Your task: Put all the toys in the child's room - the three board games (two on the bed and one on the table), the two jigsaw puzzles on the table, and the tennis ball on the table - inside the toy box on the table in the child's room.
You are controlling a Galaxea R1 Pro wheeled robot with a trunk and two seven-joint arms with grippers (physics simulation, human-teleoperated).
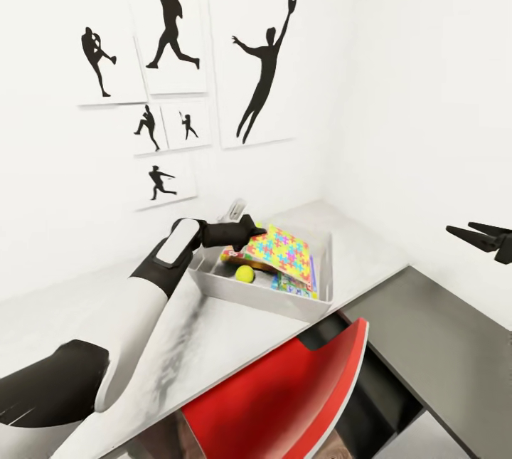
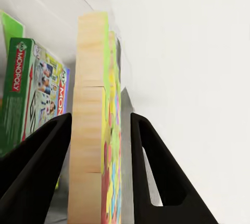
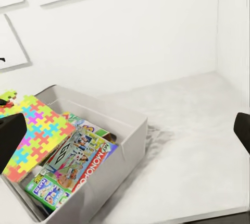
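The grey toy box (image 1: 274, 300) stands on the pale table (image 1: 377, 252) against the wall. Inside it lie the tennis ball (image 1: 244, 273), a Monopoly board game (image 3: 86, 156) and a small green game box (image 3: 49, 193). A multicoloured jigsaw puzzle (image 1: 284, 252) leans tilted across the games, its raised edge between the fingers of my left gripper (image 1: 256, 233). In the left wrist view one finger (image 2: 52, 146) lies against the puzzle (image 2: 94, 130) and a thin gap shows at the other. My right gripper (image 1: 459, 228) hovers off to the right, fingers wide apart in its wrist view (image 3: 127, 127), holding nothing.
A red-and-white chair (image 1: 284, 395) is tucked under the table's front edge below the box. The darker grey corner section (image 1: 441, 331) runs along the right wall. Black sports-silhouette pictures (image 1: 263, 75) hang on the wall behind.
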